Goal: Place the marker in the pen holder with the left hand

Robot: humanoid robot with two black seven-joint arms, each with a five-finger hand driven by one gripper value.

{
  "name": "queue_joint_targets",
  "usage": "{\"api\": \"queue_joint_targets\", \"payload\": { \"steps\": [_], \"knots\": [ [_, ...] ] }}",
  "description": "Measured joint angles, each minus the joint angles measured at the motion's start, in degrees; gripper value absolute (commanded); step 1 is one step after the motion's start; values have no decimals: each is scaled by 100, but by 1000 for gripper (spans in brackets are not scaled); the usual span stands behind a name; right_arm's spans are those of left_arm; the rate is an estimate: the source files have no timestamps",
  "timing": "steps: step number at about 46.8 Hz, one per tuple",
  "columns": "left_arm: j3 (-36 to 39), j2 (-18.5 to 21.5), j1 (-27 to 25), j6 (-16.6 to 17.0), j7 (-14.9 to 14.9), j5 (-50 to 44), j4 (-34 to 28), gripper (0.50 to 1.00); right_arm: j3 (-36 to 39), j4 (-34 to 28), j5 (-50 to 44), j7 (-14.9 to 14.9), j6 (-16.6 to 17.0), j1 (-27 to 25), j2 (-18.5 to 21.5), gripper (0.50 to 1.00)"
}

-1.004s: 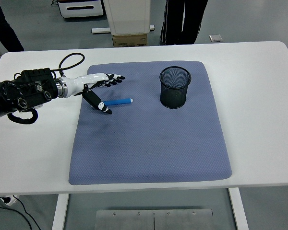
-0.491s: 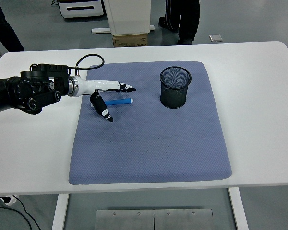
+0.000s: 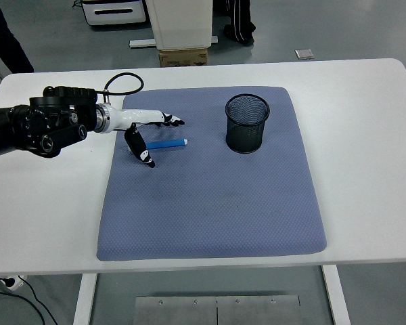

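Reaching in from the left edge over the white table (image 3: 365,101): a black arm (image 3: 27,127) with a looped cable, ending in the left hand (image 3: 143,128). Fingers spread, thumb angled down, holding nothing, poised just above the near end of the marker (image 3: 167,144). Blue with a white tip, lying flat on the grey-blue mat (image 3: 210,203), pointing toward the pen holder (image 3: 246,122). Black mesh, upright, well apart to the right, with bare mat between. Beyond the far edge, a cardboard box (image 3: 183,57) and a person's legs (image 3: 238,20). No readable writing anywhere.
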Motion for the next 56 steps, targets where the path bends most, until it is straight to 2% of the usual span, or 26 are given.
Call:
{"api": "queue_joint_targets", "payload": {
  "steps": [3,9,11,16,21,26,29,36,56],
  "knots": [
    [0,-8,0,-24,65,-3,-4,994,0,2,0,0,0,0,0,1000],
    [-3,-43,0,-50,86,-1,-8,862,0,-1,0,-5,0,0,0,1000],
    [-3,-50,-2,-52,87,8,-8,842,0,-3,0,-5,0,0,0,1000],
    [-2,-53,-9,-60,86,22,-8,824,0,-3,-1,-2,0,0,0,1000],
    [-1,-54,-17,-61,83,22,-8,774,0,-2,-2,-1,0,0,0,1000],
    [0,-58,-64,-62,82,22,-7,754,0,-3,-2,-1,0,0,0,1000],
    [0,-62,-67,-63,80,22,-7,719,0,-3,-2,-1,0,0,0,1000],
    [-6,-70,-68,-62,80,27,-7,678,0,-3,-2,-1,0,0,0,1000],
    [0,-137,-70,-14,85,112,0,648,0,-5,-2,-2,0,0,0,1000]
  ]
}}
